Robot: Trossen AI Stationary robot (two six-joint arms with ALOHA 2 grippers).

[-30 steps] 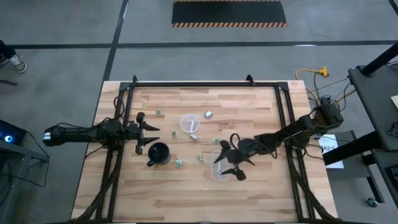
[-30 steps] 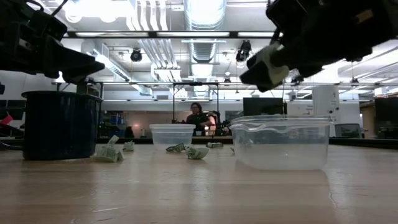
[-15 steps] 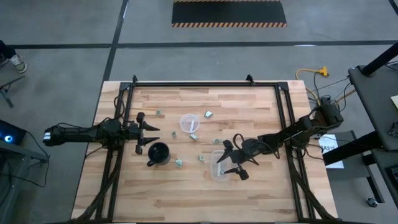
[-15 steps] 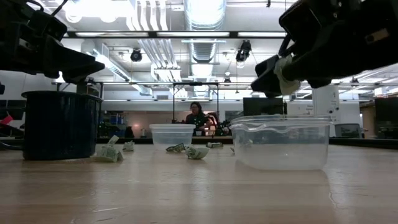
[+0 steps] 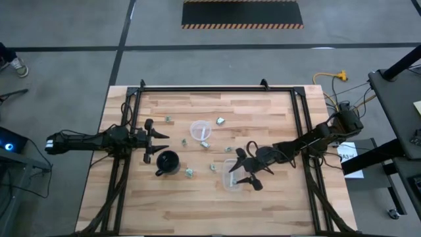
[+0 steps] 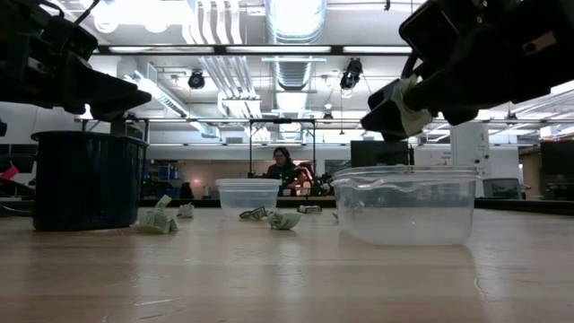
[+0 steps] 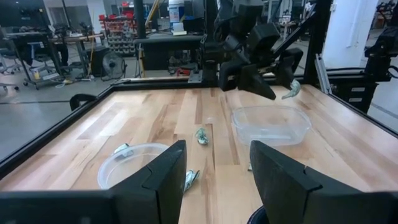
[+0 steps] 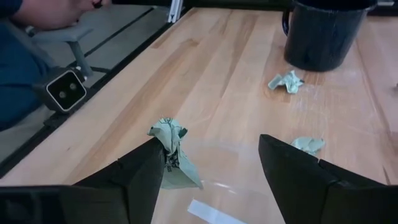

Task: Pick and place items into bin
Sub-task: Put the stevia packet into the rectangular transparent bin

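My right gripper (image 5: 242,176) (image 8: 211,149) hovers open over the clear rectangular bin (image 5: 230,179) (image 6: 408,206) (image 7: 270,124). A crumpled pale green piece (image 8: 169,140) (image 7: 291,90) sits at one fingertip. More small green and whitish pieces (image 5: 189,173) (image 5: 214,167) (image 8: 286,81) (image 7: 201,135) lie scattered on the wooden table. My left gripper (image 5: 152,141) (image 7: 217,155) waits open above the table, just beyond the black mug (image 5: 168,162) (image 6: 85,179) on the left half. My right gripper is open, and the crumpled green piece (image 8: 166,148) clings to the tip of one finger (image 8: 146,168) only; the other finger stands well apart from it. The piece is lifted clear, above the bin, and hangs a little below the fingertip.
A round clear container (image 5: 200,130) (image 6: 248,193) (image 7: 134,165) stands mid-table with a piece (image 5: 205,143) beside it. A black frame (image 5: 217,87) runs around the table. A person's blue sleeve (image 8: 18,62) shows beyond the table edge, and another person (image 6: 285,166) far behind.
My right gripper has shifted a little toward the table's right edge while staying over the rectangular bin. The left arm and the scattered pieces have kept still.
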